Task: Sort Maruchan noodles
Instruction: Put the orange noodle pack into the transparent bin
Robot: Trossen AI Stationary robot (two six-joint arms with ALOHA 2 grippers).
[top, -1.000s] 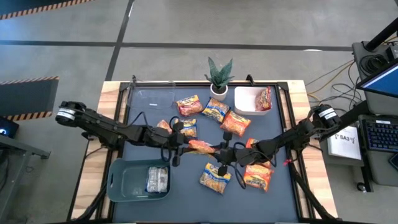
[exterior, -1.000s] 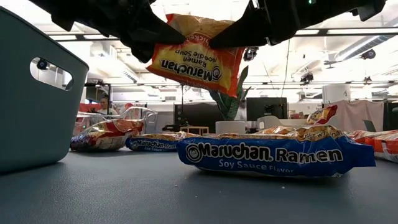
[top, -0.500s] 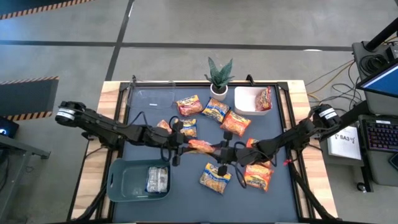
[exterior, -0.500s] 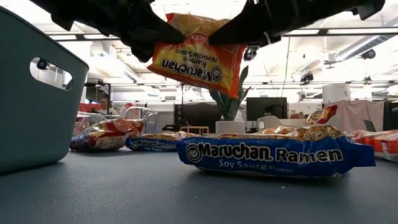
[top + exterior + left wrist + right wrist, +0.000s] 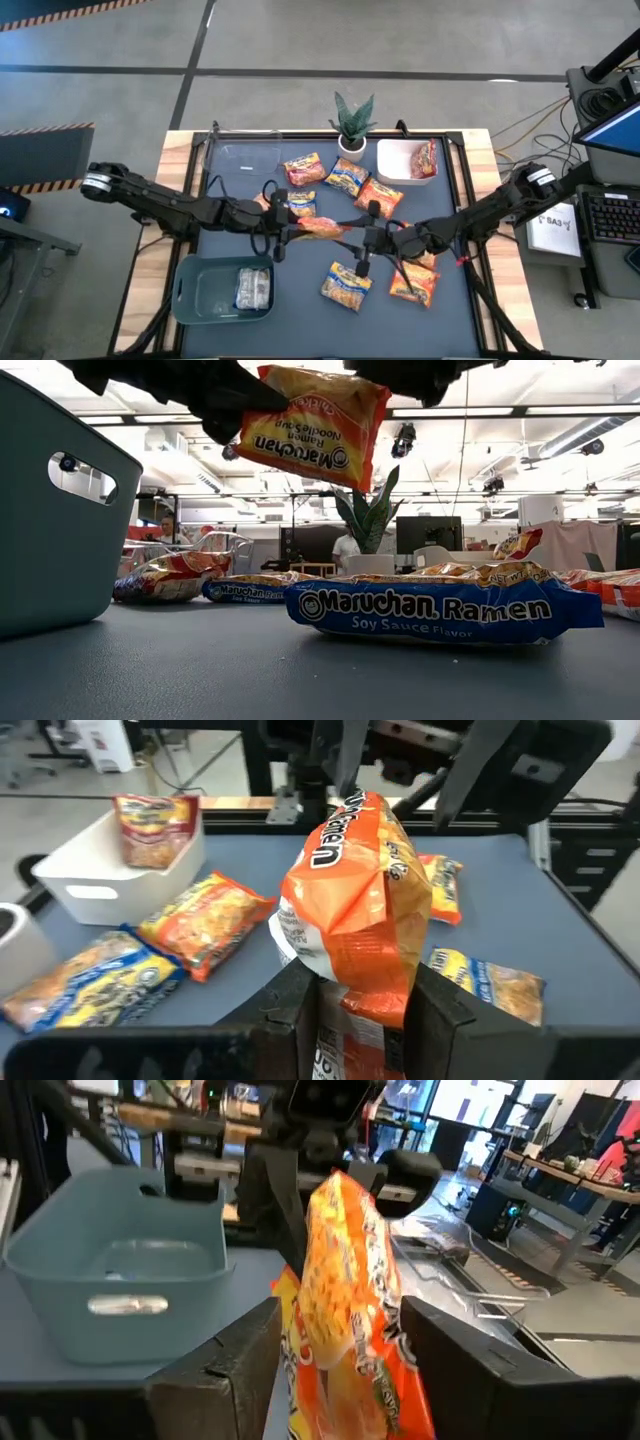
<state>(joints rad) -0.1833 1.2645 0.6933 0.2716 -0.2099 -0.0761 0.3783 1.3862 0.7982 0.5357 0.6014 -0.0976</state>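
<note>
An orange Maruchan packet (image 5: 320,228) (image 5: 315,425) is in the air over the middle of the table. My left gripper (image 5: 290,226) (image 5: 365,995) is shut on its left end. My right gripper (image 5: 372,240) (image 5: 350,1365) is open at the packet's right end (image 5: 350,1280), one finger on each side, and I see no touch. Several more orange, red and yellow-and-blue packets lie flat on the mat, among them a soy-sauce one (image 5: 440,610). A silvery packet (image 5: 253,288) lies in the teal bin (image 5: 200,290). A red packet (image 5: 425,158) leans in the white bin (image 5: 395,160). My left gripper pinches the orange packet's short end (image 5: 360,975) between its two fingers (image 5: 295,1010). It comes in level from the table's left, along the packet. The packet is lifted clear, stands on edge and slants in the low view, its free end toward the right gripper.
A potted green plant (image 5: 352,120) stands at the far edge beside the white bin. A clear container (image 5: 245,155) sits far left. The teal bin's wall (image 5: 60,510) is at near left. Bare mat lies along the near edge (image 5: 300,330).
My right gripper has opened, let go of the orange packet and risen a little. The packet, now held by the left gripper alone, has risen and tipped, its free end higher than before.
</note>
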